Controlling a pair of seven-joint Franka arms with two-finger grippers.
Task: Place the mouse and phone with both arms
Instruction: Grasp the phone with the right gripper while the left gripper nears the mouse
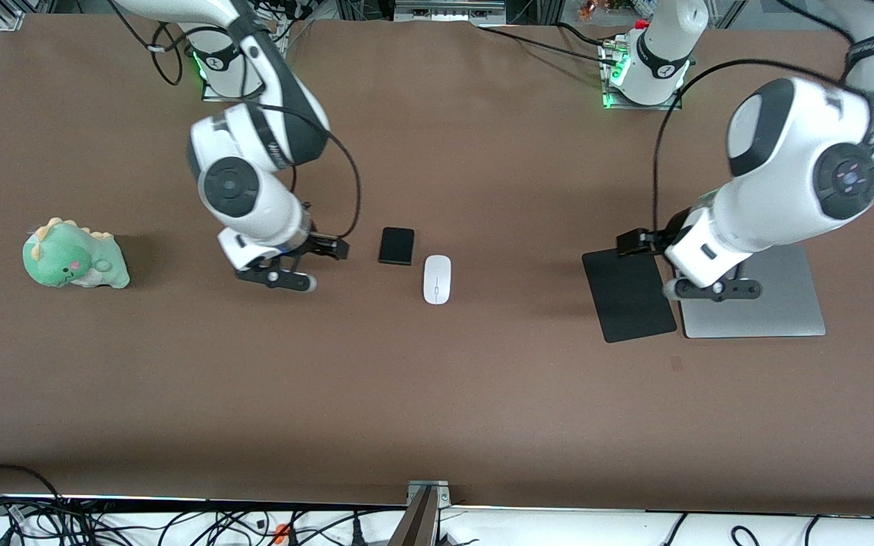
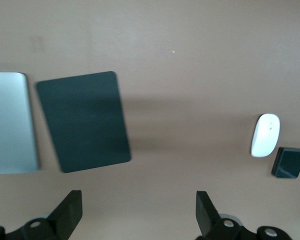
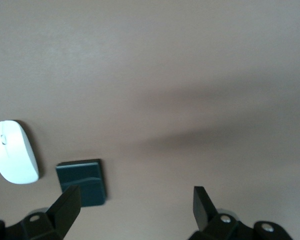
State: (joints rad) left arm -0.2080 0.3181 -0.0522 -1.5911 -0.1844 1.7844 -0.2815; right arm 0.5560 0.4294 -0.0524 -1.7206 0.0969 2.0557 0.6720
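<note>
The white mouse (image 1: 437, 279) lies on the brown table near the middle, and the black phone (image 1: 396, 246) lies beside it, slightly farther from the front camera. My right gripper (image 1: 276, 278) hangs open and empty over bare table beside the phone, toward the right arm's end. In the right wrist view its fingers (image 3: 70, 200) stand wide apart, with the phone (image 3: 82, 180) and the mouse (image 3: 12, 152) close by. My left gripper (image 1: 712, 290) is open and empty (image 2: 138, 200) over the seam between the mouse pad and a silver slab. The mouse (image 2: 265, 135) and phone (image 2: 289, 162) show farther off.
A flat black mouse pad (image 1: 627, 296) (image 2: 85, 122) lies toward the left arm's end, with a silver flat slab (image 1: 778, 299) (image 2: 10, 125) beside it. A green plush dinosaur (image 1: 73, 258) sits toward the right arm's end. Cables run along the table's front edge.
</note>
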